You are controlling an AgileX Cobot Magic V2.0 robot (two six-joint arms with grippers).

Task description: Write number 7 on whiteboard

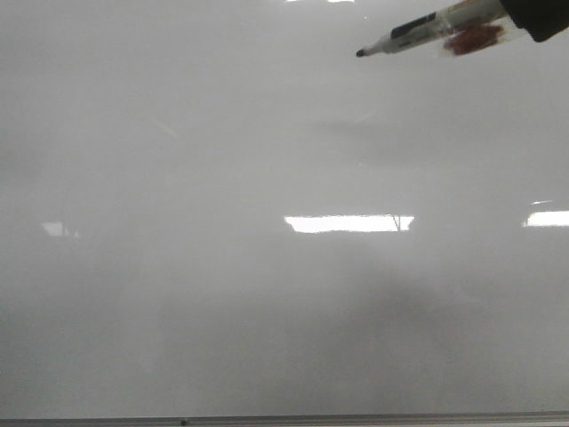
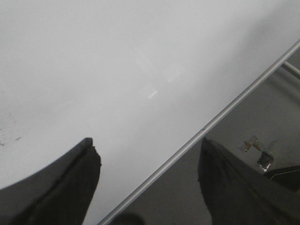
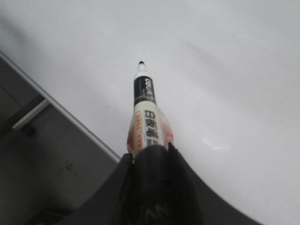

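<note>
The whiteboard point(image 1: 222, 311) fills the front view, glossy grey-white. No number 7 is in view on it. My right gripper point(image 1: 524, 16) enters at the top right, shut on a white marker point(image 1: 418, 31) with a black band, an orange label and an uncapped black tip point(image 1: 361, 53) pointing left. In the right wrist view the marker point(image 3: 145, 112) sticks out from the shut gripper point(image 3: 150, 150), its tip held above the whiteboard point(image 3: 225, 70). My left gripper point(image 2: 147, 150) is open and holds nothing, straddling the edge of the whiteboard point(image 2: 93, 70).
A thin grey metal edge strip point(image 1: 311, 419) runs along the board's near side and shows as an edge strip point(image 2: 225, 112) in the left wrist view. Bright light reflections point(image 1: 348, 223) lie on the board. Beyond the edge are a dark surface point(image 2: 262, 117) and a small metal fitting point(image 2: 258, 152).
</note>
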